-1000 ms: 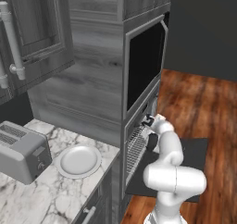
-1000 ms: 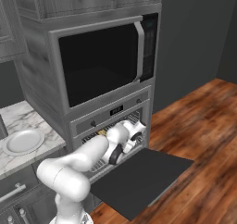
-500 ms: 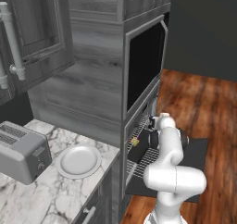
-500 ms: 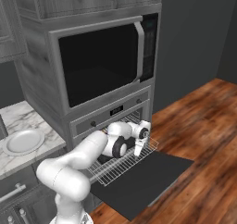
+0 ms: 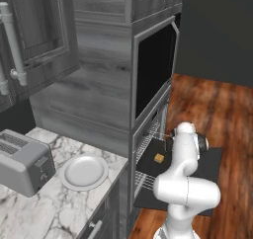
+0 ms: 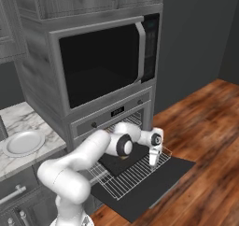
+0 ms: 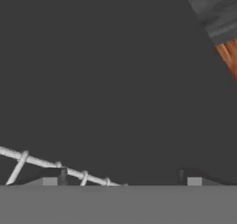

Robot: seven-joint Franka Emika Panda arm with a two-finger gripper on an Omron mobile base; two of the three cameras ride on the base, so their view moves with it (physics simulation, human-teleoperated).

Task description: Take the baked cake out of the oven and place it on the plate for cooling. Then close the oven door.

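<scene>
**Rack drawn out, cake exposed, fingers spread and empty**

The oven door [image 6: 154, 183] is seen folded down flat, which leaves the oven [image 6: 116, 120] open at the front. A wire rack [image 6: 135, 171] is seen pulled forward over the door, and a dark flat tray [image 5: 153, 161] lies on it. This arrangement is judged to serve access: with the rack drawn forward, the baked cake [image 5: 158, 158] is brought clear of the cavity, where it can be approached from above.

The cake is found sitting on the tray, a small golden-brown block, in the left base view; in the right base view it is mostly hidden behind the arm's wrist joint.

The gripper [image 6: 153, 160] is held pointing downward at the front part of the rack, to the side of the tray rather than over the cake. In the hand view the two fingertips [image 7: 62, 176] are seen set well apart, with a rack wire beside one of them and nothing between them. The fingers are therefore judged to be spread wide and to have hold of nothing.

The plate [image 5: 84, 171] is set on the marble counter [image 5: 49, 208] just beside the toaster [image 5: 22, 161], bare and ready to receive the cake; it is well apart from the oven opening.

A small digital display [image 6: 117, 111] is set on the oven's control panel, but its characters are too small to be read. No brand names or labels can be made out.
</scene>
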